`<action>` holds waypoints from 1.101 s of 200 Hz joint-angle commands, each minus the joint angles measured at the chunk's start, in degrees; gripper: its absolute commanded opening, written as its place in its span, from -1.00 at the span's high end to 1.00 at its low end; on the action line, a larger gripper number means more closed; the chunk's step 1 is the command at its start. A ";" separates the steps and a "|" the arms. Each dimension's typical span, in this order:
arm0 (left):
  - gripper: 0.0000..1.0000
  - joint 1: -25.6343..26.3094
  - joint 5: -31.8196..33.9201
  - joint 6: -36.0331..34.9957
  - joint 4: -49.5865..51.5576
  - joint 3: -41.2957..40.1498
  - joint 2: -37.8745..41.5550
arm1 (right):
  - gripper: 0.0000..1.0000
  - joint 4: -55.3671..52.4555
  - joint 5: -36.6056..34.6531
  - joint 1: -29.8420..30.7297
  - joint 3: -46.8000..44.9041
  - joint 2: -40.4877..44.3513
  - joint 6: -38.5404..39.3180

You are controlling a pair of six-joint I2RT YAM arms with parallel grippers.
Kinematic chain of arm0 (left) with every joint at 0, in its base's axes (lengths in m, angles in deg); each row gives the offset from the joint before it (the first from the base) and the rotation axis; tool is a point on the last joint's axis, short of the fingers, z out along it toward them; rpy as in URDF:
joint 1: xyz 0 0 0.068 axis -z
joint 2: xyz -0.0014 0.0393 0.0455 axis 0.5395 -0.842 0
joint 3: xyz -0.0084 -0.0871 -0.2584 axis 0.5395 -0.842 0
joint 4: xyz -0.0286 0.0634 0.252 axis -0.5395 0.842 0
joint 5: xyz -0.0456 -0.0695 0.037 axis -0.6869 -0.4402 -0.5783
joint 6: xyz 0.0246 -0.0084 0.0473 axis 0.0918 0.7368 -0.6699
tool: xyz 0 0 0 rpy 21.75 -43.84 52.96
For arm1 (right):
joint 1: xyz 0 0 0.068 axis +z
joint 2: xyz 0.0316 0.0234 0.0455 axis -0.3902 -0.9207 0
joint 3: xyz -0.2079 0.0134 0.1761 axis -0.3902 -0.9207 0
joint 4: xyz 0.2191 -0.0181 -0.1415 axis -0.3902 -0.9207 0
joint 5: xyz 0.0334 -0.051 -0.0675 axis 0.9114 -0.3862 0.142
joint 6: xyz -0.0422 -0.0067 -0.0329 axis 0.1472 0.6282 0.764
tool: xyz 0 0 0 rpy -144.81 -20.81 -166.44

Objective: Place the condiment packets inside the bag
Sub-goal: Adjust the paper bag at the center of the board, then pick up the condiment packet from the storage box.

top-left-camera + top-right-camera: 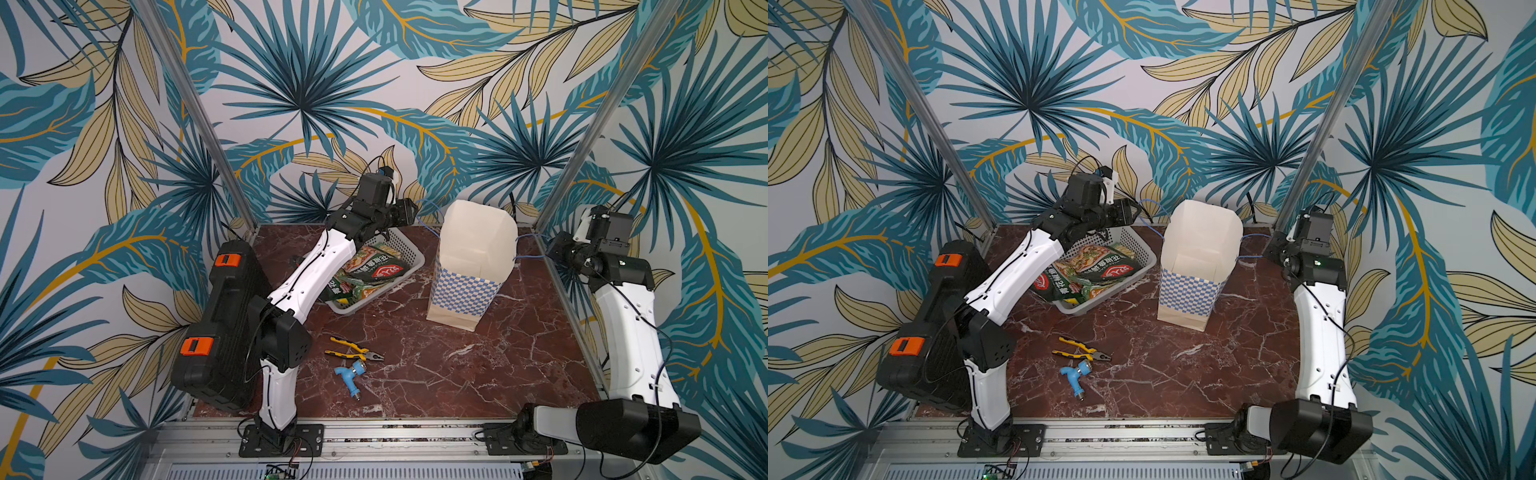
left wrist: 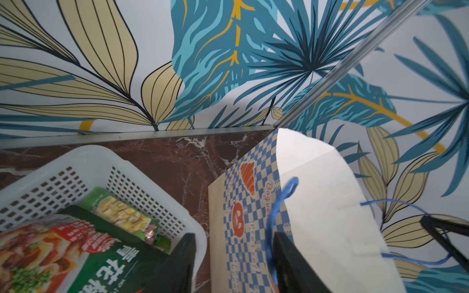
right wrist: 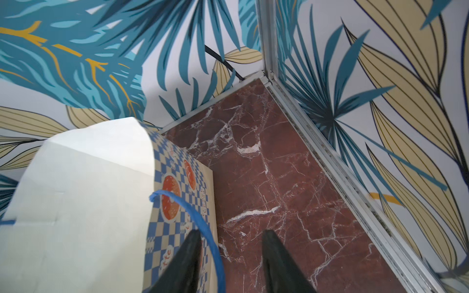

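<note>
Bag (image 1: 467, 291) upright, mouth open, left claw (image 2: 232, 236), right claw (image 3: 232, 232) parted beside rims

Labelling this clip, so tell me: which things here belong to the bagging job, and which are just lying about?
Job: packets, in the basket; bag.
Lying about: pliers; blue tap; black case.

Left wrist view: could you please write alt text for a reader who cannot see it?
An open left gripper hovers beside the standing paper bag, whose blue cord handle runs close by one finger. Beside the bag, a white basket holds condiment packets on a marble table.
</note>
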 commanded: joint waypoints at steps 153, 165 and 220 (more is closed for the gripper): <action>-1.00 6.26 13.97 -1.29 1.10 -39.75 42.10 | -0.99 6.31 26.59 -0.18 -20.76 38.64 -7.63; -1.00 6.22 17.07 -0.36 1.63 -44.12 45.10 | -0.99 5.99 27.46 -0.12 -24.24 41.59 -7.71; -1.00 3.45 32.08 4.95 7.99 -55.85 52.75 | -0.99 7.10 28.65 -0.13 -37.49 52.48 -7.71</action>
